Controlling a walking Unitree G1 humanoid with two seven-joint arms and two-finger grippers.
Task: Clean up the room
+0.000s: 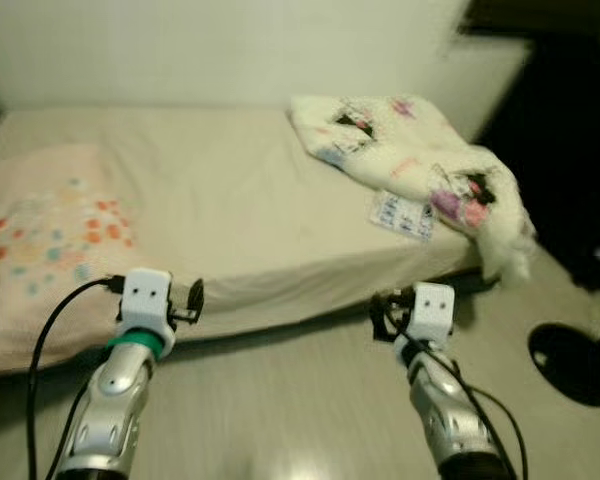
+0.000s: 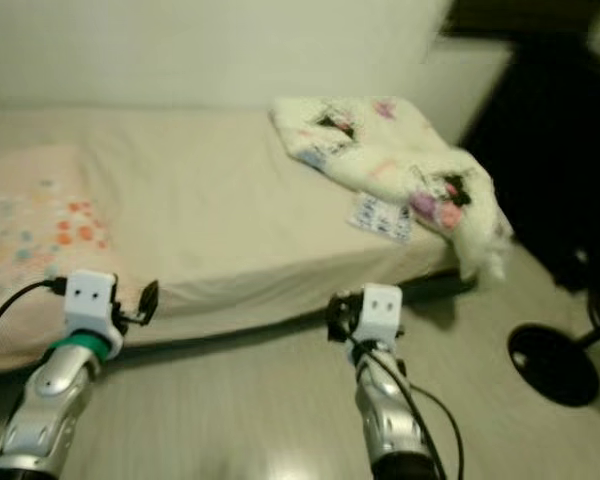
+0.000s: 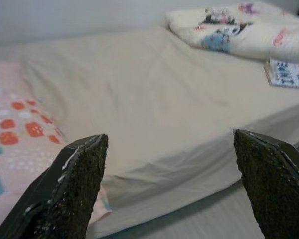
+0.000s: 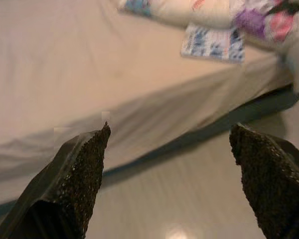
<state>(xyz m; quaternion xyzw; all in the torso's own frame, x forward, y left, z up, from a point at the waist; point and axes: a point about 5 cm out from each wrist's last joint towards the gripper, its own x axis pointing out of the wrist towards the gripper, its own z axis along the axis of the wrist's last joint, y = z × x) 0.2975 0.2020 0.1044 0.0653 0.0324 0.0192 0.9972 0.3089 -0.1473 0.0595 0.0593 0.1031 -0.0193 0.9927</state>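
- Left wrist view: the left gripper (image 3: 169, 184) has its two black fingers spread wide with nothing between them, held just before the edge of a low mattress under a beige sheet (image 1: 230, 190).
- The right gripper (image 4: 169, 179) is equally wide and empty, over pale glossy floor (image 1: 280, 400) beside the mattress.
- A crumpled white blanket with pink and purple prints (image 1: 420, 160) lies on the far right end of the bed, draping off its corner.
- A small blue-and-white patterned booklet (image 1: 402, 215) lies on the sheet, partly under the blanket.
- A pink pillow with orange and blue dots (image 1: 50, 240) rests at the left end.
- A black round fan base (image 1: 572, 362) stands on the floor, right.
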